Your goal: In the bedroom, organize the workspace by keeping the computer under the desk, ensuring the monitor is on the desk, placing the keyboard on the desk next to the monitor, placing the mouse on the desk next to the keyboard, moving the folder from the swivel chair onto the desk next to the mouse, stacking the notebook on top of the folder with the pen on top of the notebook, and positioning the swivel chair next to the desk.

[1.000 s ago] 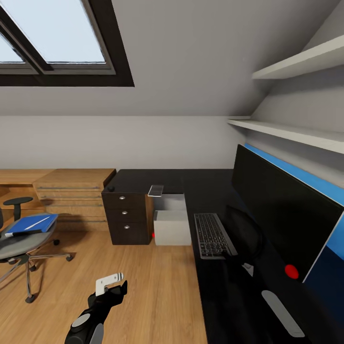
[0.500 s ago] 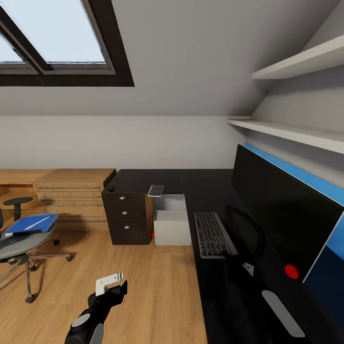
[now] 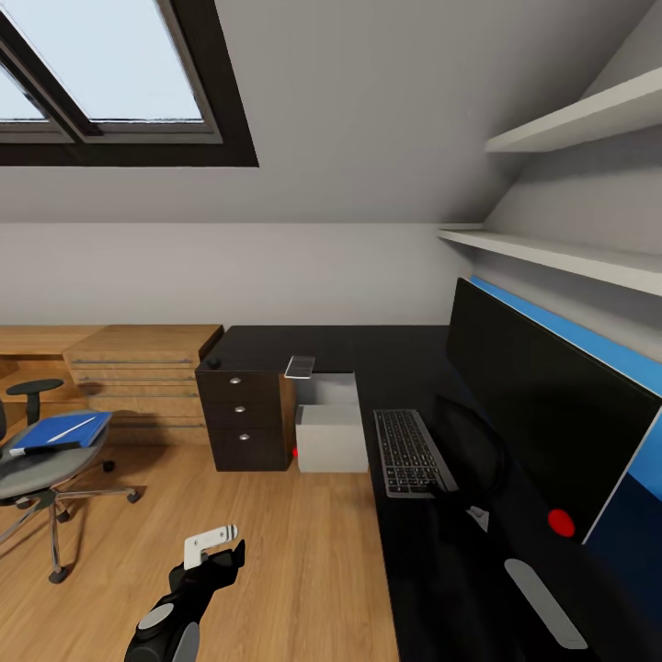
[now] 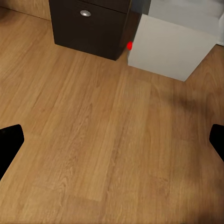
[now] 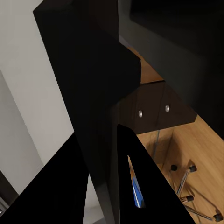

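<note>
step: folder (image 3: 62,429) not yet fetched from swivel chair (image 3: 37,473), 9 o'clock
left end effector (image 4: 112,140): wide, empty
right end effector: can't tell
next: turn, reach folder
worktop (image 3: 441,570): keyboard (image 3: 411,452), monitor (image 3: 542,414) placed

Dark shapes are crowding our right wrist view.
We are seeing dark drawers (image 5: 154,112) with two silver knobs (image 5: 139,112), wood floor (image 5: 200,140), chrome chair legs (image 5: 184,179), and a blue sliver (image 5: 136,191).

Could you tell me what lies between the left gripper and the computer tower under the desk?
Only bare wood floor: the left wrist view shows it stretching from the left gripper to the computer.
</note>
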You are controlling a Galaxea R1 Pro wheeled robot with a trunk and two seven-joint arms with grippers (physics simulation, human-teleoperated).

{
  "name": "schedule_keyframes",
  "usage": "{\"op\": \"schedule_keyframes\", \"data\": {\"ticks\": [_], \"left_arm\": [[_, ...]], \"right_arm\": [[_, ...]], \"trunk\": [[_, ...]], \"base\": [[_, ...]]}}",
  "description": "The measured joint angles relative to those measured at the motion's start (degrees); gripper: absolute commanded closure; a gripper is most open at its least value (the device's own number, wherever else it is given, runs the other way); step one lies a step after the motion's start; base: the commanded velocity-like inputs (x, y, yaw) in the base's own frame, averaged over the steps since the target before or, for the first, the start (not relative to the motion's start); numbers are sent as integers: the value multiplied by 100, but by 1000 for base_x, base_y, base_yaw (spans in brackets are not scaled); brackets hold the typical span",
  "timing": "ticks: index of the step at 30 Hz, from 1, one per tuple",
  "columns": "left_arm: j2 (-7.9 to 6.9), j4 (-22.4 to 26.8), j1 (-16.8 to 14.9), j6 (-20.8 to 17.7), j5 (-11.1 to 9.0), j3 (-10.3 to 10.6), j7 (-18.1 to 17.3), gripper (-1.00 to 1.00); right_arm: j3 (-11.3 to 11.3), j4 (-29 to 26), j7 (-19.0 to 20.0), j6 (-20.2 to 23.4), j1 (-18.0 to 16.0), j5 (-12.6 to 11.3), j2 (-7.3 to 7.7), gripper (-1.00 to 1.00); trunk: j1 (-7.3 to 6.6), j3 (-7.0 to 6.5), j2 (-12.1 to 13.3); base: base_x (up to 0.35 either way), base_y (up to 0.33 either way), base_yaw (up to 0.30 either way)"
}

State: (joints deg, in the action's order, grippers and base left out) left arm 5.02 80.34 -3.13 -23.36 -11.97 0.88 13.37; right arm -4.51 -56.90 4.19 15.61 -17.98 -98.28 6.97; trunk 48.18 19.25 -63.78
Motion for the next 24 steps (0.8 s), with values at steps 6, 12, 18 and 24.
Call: {"op": "schedule_keyframes", "data": {"ticks": [6,12,18,24], "left_arm": [[0,0,0,0,-2,0,0,-100],[0,-2,0,0,-6,0,0,-100],[0,-3,0,0,-8,0,0,-100],[0,-7,0,0,-8,0,0,-100]], "right_arm": [[1,0,-10,-16,0,-2,-1,100],[3,0,-7,-25,0,5,-1,100],[7,0,0,-33,0,8,-8,100],[1,0,-7,-28,0,9,-7,100]], "trunk": [[-1,0,0],[-2,0,-1],[0,0,0],[-2,0,-1]], "base": [[67,0,0],[88,0,0],[24,0,0],[84,0,0]]}}
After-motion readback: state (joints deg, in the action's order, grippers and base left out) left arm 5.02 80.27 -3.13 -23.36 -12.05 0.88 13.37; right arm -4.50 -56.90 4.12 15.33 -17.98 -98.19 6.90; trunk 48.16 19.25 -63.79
